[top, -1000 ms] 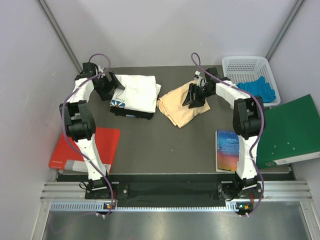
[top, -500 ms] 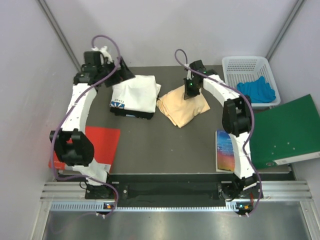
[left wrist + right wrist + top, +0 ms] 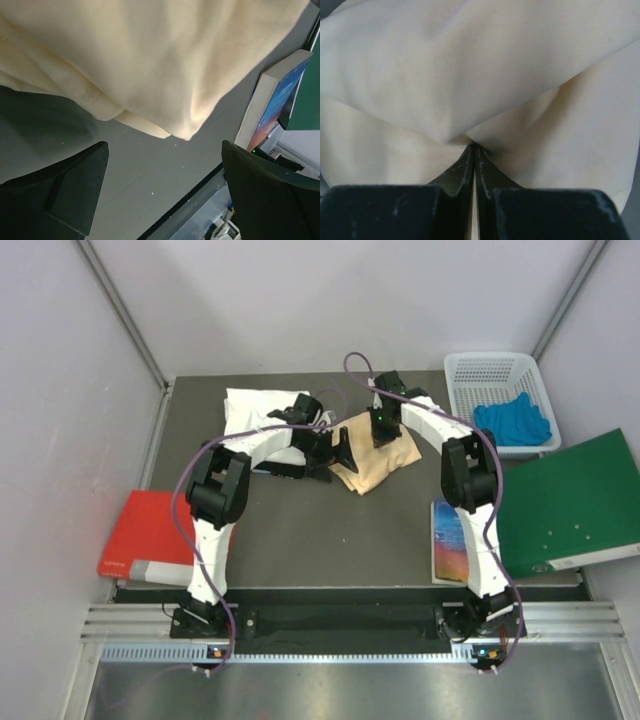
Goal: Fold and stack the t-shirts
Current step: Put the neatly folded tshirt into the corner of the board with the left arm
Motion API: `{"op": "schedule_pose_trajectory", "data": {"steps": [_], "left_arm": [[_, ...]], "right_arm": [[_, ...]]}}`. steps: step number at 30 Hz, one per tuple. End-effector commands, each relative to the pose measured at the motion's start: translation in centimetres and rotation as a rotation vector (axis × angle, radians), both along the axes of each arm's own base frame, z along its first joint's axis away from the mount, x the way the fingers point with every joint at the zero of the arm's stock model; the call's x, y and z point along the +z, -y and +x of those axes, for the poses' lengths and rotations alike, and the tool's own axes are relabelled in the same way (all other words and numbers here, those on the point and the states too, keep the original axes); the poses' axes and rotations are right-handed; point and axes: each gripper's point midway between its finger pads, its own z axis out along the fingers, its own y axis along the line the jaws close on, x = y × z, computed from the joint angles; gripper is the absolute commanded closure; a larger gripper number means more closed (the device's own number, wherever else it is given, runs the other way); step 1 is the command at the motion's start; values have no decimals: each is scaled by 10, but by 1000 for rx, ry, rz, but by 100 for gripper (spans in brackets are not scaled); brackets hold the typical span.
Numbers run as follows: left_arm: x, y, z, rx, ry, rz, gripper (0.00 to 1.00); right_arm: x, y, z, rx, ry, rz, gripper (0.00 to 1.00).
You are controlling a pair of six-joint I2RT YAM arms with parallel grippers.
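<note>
Right hand (image 3: 474, 148) pinches peach t-shirt (image 3: 470, 75) at fingertips.

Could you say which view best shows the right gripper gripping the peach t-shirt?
The right wrist view: the right gripper is shut, the peach t-shirt puckering at its tips. The top view shows only the arm above; the left wrist view, only the shirt's edge.

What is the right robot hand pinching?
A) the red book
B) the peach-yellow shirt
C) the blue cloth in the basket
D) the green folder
B: in the right wrist view the right gripper has its jaws closed on a puckered fold of the peach-yellow shirt, away from the folder, basket and book.
</note>
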Motion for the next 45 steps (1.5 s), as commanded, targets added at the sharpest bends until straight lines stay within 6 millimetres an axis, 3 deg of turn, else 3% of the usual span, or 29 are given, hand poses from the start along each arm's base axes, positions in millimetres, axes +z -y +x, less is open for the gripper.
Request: {"op": "schedule_pose_trajectory", "data": {"steps": [1,7,10,15,17,18,20,21,22,23,25,27,30,33,36,40,45], "left_arm": [[7,2,8,71,-10,-11,1],[-21,1,8,124,-17,78,1],[-32,10,10,117,-25,98,1],[-45,37,19,78,6,150,1],[-39,49,26,63,35,145,1],[-48,55,24,52,31,161,1],[-44,63,30,41,48,157,13],[-56,65,27,29,26,163,24],[-54,68,30,29,26,152,37],[-57,68,29,27,14,161,70],[-64,68,31,22,11,179,100],[-67,59,31,14,5,220,100],[-45,50,43,12,64,247,100],[-14,37,61,36,149,260,100],[16,28,71,22,214,236,100],[53,26,73,-55,276,181,100],[85,15,74,-119,393,212,100]], "right_arm": [[-26,26,-12,-18,-51,-106,100],[-25,21,-13,-14,-52,-78,100],[-21,19,-14,-6,-55,-60,100],[-11,18,-14,10,-41,-53,100],[-7,17,-14,15,-37,-51,100],[-5,17,-14,18,-37,-50,100],[-3,17,-15,22,-35,-47,100],[-3,16,-15,24,-37,-44,100],[-3,16,-16,27,-38,-42,100],[-3,16,-16,27,-40,-41,100],[-2,15,-15,27,-37,-36,100],[-2,15,-17,27,-45,-32,100],[9,17,-15,17,-26,-18,100],[37,17,-10,1,19,30,96],[77,20,-1,-17,102,82,81],[125,21,2,-24,214,137,50],[138,23,3,-42,257,160,34]]}}
